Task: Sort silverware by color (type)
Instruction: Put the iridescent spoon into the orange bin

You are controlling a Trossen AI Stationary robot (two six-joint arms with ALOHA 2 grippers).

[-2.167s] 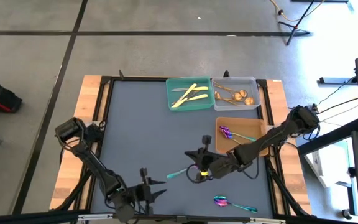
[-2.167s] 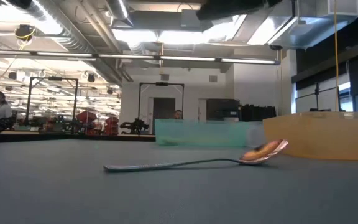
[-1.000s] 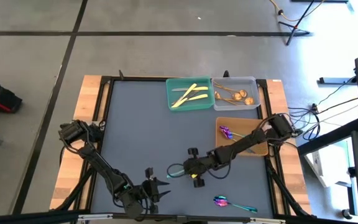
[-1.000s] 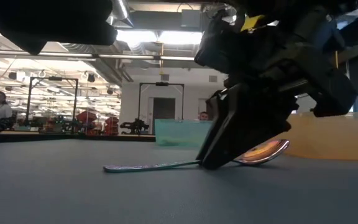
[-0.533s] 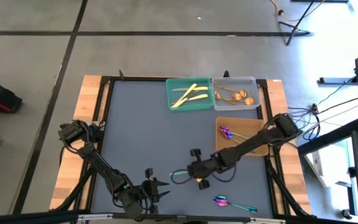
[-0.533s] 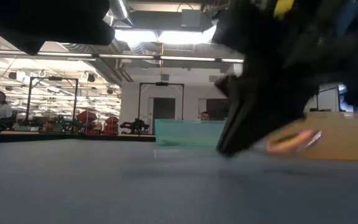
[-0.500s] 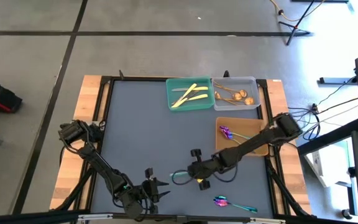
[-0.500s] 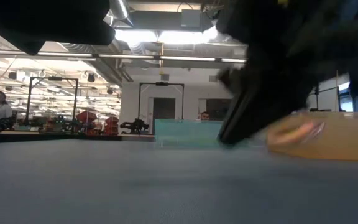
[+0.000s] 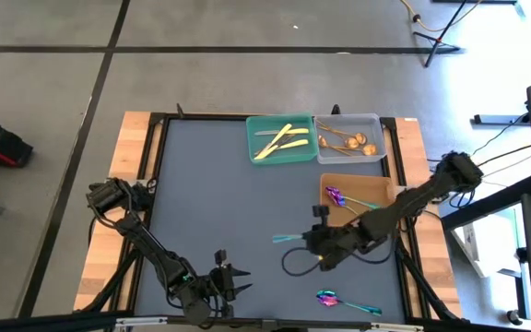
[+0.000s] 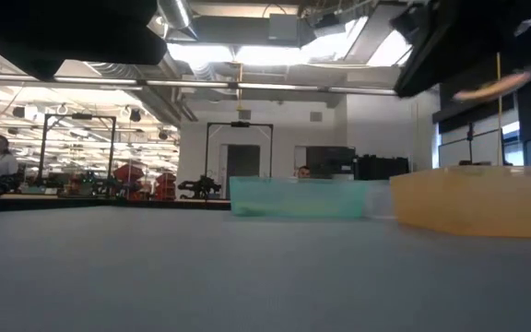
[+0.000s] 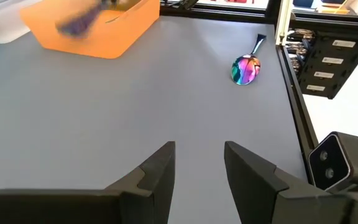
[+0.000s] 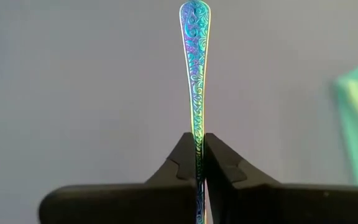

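My right gripper (image 9: pixel 308 241) hovers over the table's middle right, shut on an iridescent spoon whose teal handle (image 9: pixel 284 238) sticks out toward the table's left. In the low view its bowl (image 10: pixel 491 88) shows high under the gripper (image 10: pixel 450 46). A second iridescent spoon (image 9: pixel 344 301) lies flat near the near edge, also seen in the left wrist view (image 11: pixel 246 67). Another purple-blue spoon (image 9: pixel 337 196) lies in the orange tray (image 9: pixel 385 189). Yellow-gold knives (image 9: pixel 279 140) lie in the green tray, copper spoons (image 9: pixel 348 142) in the grey tray. My left gripper (image 9: pixel 238 278) waits open at the near edge. My right gripper pinches the spoon's handle (image 12: pixel 196 146) between its two fingers, which lie along the handle. The patterned free end of the handle (image 12: pixel 195 56) reaches out past the fingertips toward the table's left. The spoon is lifted clear of the table and lies about level.
The green tray and the grey tray stand at the table's far edge, the orange tray at its right side. The dark mat (image 9: pixel 219 194) spreads bare over the left and middle. A cable loop (image 9: pixel 293 263) hangs under the right arm.
My right gripper, down on the table with the spoon a second ago, has risen and moved toward the table's right and the orange tray. The spoon, which lay flat on the mat, is now lifted clear, its handle still pointing left.
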